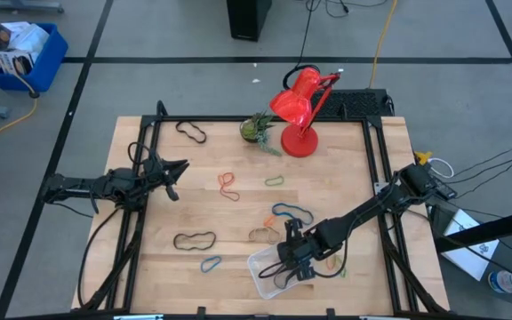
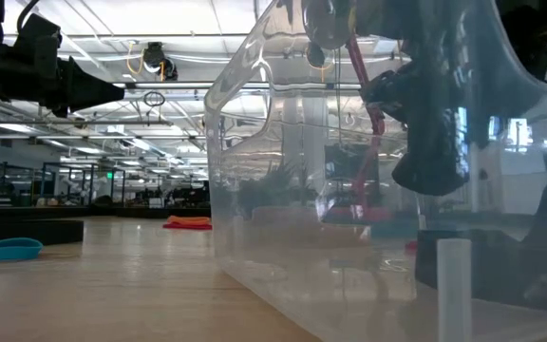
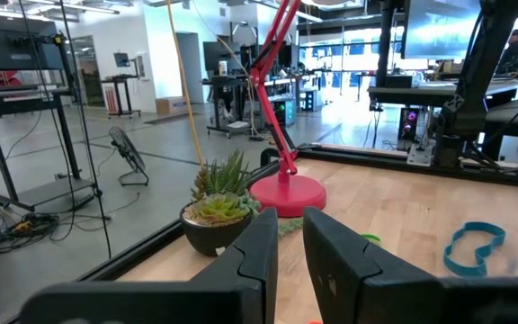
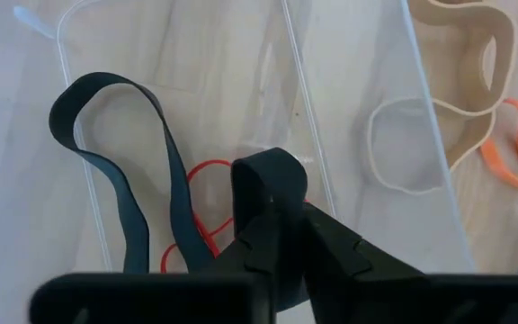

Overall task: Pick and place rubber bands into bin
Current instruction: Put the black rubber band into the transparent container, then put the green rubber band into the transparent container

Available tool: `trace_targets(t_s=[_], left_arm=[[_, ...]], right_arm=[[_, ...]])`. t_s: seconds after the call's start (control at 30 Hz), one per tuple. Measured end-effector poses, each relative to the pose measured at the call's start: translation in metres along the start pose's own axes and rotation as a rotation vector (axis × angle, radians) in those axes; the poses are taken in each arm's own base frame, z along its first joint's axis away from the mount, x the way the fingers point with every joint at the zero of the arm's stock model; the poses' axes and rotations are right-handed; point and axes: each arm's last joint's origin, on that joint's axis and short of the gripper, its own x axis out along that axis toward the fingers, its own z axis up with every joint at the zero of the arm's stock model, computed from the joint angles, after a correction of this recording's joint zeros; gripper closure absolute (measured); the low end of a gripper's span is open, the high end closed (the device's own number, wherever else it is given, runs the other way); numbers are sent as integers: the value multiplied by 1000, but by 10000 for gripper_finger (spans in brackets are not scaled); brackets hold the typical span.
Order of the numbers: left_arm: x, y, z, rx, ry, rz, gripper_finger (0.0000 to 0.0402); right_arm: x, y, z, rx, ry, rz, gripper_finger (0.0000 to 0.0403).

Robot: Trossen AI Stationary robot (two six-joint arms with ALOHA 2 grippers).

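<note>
Over the clear plastic bin (image 1: 271, 272), at the near edge of the counter (image 1: 238, 213), the right tool (image 4: 272, 193) is held low, with a dark blue rubber band (image 4: 115, 153) draped beside its fingers and trailing down toward the bin floor. A thin red rubber band (image 4: 196, 229) is seen lying in the bin beneath it. The fingers are shown nearly together, and whether the dark band is still pinched between them cannot be told. A tan rubber band (image 4: 475, 72) and an orange rubber band (image 4: 511, 148) are seen on the counter just outside the bin wall.

Several risks are judged likely. The dark band may cling to a finger and be lifted out again when the arm rises. Its upper loop may be left hanging over the rim and spill outward. The light bin may be nudged along the counter by the low tool.

The left tool (image 3: 288, 256) is parked well apart at the counter's left, its fingers close together around nothing.
</note>
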Motion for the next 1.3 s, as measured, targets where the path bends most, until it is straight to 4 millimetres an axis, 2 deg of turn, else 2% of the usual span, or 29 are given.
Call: trace_targets(t_s=[0.23,0.43,0.53,0.67,0.8,0.87,0.93,1.0,1.1,1.3], left_arm=[[0,0,0,0,0,0,339],[0,0,0,0,0,0,339],[0,0,0,0,0,0,339],[0,0,0,0,0,0,339],[0,0,0,0,0,0,339],[0,0,0,0,0,0,339],[0,0,0,0,0,0,339],[0,0,0,0,0,0,339],[0,0,0,0,0,0,339],[0,0,0,1,0,0,339]], right_arm=[[-1,0,0,3,-2,5,308],[-11,2,2,8,-2,138,287],[-30,1,2,8,-22,192,284],[-71,-5,-2,69,-66,205,286],[-115,-12,-15,224,-77,225,288],[-132,-13,-24,271,-72,233,287],[-142,-9,-33,247,-82,249,285],[-144,-3,-45,209,-77,265,285],[-137,7,-63,187,-45,281,286],[-97,17,-107,329,116,239,284]])
